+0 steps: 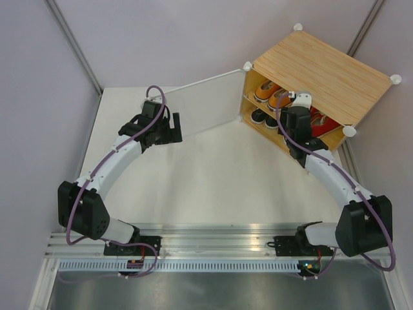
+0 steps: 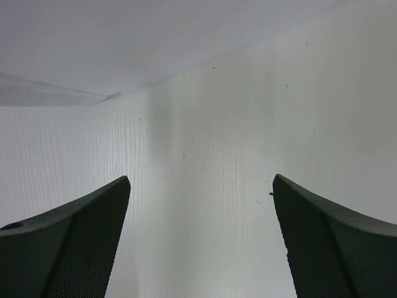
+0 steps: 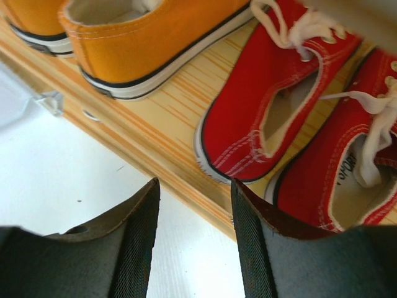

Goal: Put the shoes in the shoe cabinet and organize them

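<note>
Looking left, I see the left gripper (image 2: 200, 186) spread wide and empty, facing the open frosted door (image 1: 200, 103). At right, the shoe cabinet (image 1: 322, 71) holds orange sneakers (image 3: 155, 37) and red sneakers (image 3: 267, 112) side by side on its shelf (image 3: 155, 118); the right gripper (image 3: 195, 192) sits half open, empty, just before the red pair.

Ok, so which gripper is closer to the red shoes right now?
Right. The right gripper hovers at the shoe cabinet's open front, just short of the red shoes on its shelf. The left gripper is across the table, near the swung-out door's free edge.
</note>
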`<state>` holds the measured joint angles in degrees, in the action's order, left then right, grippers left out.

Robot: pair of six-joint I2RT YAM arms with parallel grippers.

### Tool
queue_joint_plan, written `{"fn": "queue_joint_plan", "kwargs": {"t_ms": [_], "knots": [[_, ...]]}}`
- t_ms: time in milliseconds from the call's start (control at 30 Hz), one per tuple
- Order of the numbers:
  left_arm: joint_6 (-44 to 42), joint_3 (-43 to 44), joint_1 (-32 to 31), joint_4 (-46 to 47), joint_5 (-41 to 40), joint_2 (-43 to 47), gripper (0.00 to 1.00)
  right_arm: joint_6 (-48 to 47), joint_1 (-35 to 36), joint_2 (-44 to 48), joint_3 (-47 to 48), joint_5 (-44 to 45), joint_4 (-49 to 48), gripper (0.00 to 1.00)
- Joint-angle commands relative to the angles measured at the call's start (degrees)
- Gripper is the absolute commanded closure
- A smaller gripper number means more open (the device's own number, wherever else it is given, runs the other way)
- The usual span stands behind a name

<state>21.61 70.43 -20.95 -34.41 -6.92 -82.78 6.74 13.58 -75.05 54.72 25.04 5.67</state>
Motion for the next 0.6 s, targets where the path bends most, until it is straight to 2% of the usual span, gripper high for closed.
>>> {"fn": "queue_joint_plan", "kwargs": {"t_ms": [0, 200, 333, 567], "knots": [[1.6, 0.4, 0.4, 0.2, 0.8, 0.3, 0.02, 1.2, -0.3, 2.4, -0.1, -5.2, -0.5, 0.45], [1.7, 0.4, 0.3, 0.2, 0.9, 0.3, 0.02, 0.2, -0.2, 3.9, 0.3, -21.4, -0.4, 0.45], [1.7, 0.4, 0.3, 0.2, 0.8, 0.5, 0.02, -1.4, -0.2, 5.2, 1.3, -29.0, 2.1, 0.45], [1.7, 0.7, 0.3, 0.3, 1.2, 0.9, 0.02, -3.2, -0.3, 8.1, 0.1, -33.3, 6.2, 0.45]]}}
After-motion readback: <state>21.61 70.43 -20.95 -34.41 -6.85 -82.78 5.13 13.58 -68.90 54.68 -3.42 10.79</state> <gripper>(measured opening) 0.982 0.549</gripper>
